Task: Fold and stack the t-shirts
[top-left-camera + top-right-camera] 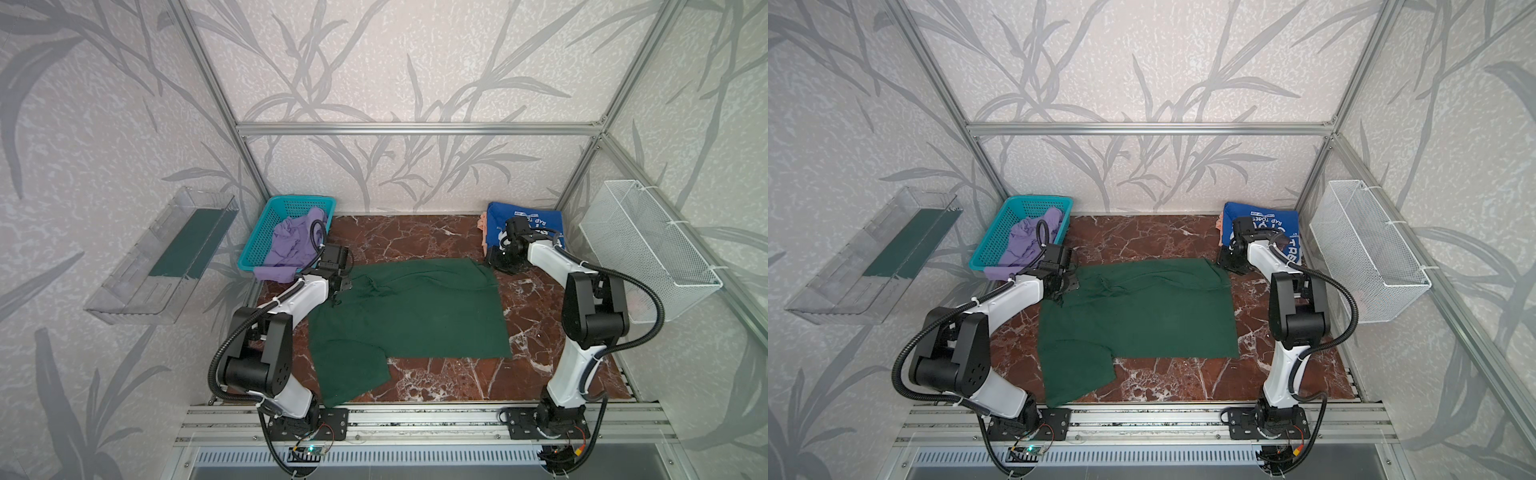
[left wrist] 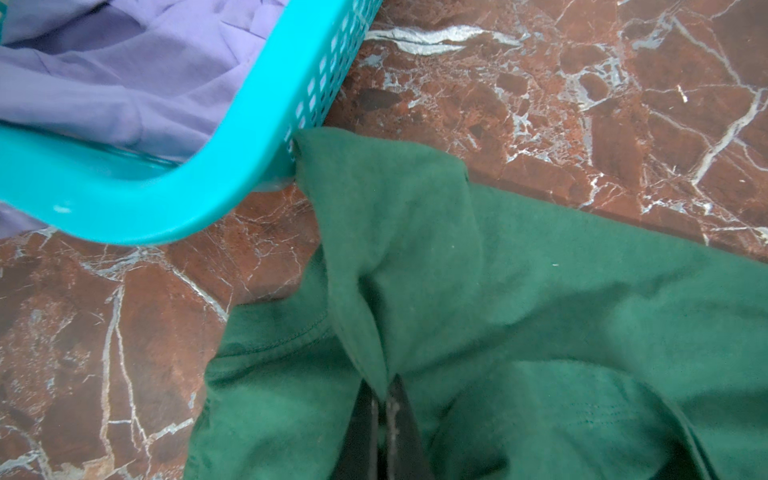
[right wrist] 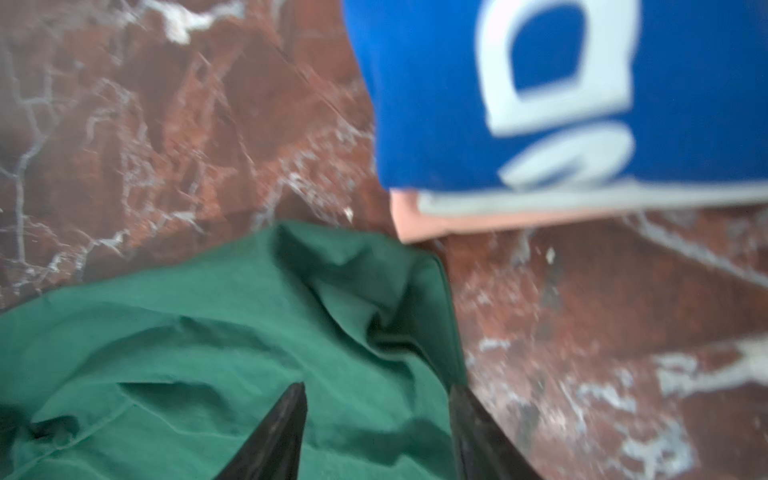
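On the middle of the surface [image 1: 415,237] the green shirt [image 1: 409,311] lies spread, its long axis running left to right, sleeves at the left and hem at the right. Its far edge spans between our two arms. The left end effector [image 2: 382,395] is clamped on a fold at the far-left corner, just beside the basket [image 1: 301,198]. The right end effector [image 3: 376,390] stands with its jaws apart over the far-right corner, with cloth beneath it but not pinched. We judge the right arm the nearer to the stack, which lies just far and right of it. We count four shirts: one green, one purple shirt [image 1: 291,245] in the basket, and one blue shirt [image 3: 415,104] folded on one peach shirt [image 3: 457,226]. There is one basket on the surface.
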Controlling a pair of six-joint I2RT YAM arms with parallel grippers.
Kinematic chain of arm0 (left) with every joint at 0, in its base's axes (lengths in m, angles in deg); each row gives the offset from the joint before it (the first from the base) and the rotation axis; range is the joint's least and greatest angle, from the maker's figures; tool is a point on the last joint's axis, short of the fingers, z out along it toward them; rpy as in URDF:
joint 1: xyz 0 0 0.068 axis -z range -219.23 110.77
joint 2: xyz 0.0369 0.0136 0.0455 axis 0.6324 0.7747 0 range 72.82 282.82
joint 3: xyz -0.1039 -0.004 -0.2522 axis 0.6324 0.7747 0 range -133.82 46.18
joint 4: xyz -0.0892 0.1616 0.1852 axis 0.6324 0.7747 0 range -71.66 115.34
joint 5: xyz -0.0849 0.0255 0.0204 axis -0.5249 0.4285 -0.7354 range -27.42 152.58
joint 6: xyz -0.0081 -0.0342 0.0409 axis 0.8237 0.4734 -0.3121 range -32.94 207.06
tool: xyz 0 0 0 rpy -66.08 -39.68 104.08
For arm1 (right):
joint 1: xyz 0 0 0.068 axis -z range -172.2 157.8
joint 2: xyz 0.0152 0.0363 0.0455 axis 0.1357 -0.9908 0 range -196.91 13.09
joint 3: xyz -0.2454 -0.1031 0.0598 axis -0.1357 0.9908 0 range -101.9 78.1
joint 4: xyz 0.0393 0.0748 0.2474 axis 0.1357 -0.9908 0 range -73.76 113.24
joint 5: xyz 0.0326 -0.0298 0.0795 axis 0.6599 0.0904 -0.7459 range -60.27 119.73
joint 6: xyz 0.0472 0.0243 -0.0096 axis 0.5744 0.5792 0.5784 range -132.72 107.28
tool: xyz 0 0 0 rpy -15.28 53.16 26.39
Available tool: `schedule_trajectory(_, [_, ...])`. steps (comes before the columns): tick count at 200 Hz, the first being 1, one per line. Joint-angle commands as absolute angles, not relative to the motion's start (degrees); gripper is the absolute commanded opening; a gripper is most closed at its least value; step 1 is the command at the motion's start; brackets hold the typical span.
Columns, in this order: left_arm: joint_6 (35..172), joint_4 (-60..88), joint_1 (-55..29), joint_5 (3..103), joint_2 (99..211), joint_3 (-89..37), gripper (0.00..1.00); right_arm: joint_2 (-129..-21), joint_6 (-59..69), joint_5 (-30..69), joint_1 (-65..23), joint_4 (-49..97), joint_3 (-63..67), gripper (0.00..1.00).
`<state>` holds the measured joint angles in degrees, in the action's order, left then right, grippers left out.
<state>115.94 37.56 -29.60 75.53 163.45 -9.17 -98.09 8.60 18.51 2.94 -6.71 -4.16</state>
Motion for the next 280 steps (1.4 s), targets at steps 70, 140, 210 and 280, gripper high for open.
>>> schedule_trajectory(70, [115.8,36.9,-29.9,73.5,164.9,-10.2,0.03,-105.7,6.9,20.7,3.0,-9.3,-10.1,0.39])
schedule_trajectory(140, [115.7,36.9,-29.9,73.3,165.4,-10.2,0.03,-107.6,7.1,21.0,3.0,-8.9,-11.0,0.21])
schedule_trajectory(210, [115.7,36.9,-29.9,73.2,165.2,-10.0,0.02,-107.3,7.6,20.6,3.1,-8.1,-11.1,0.00])
schedule_trajectory(280, [115.6,37.0,-29.9,73.7,165.3,-9.9,0.02,-105.2,9.5,24.4,4.8,-8.0,-10.4,0.00])
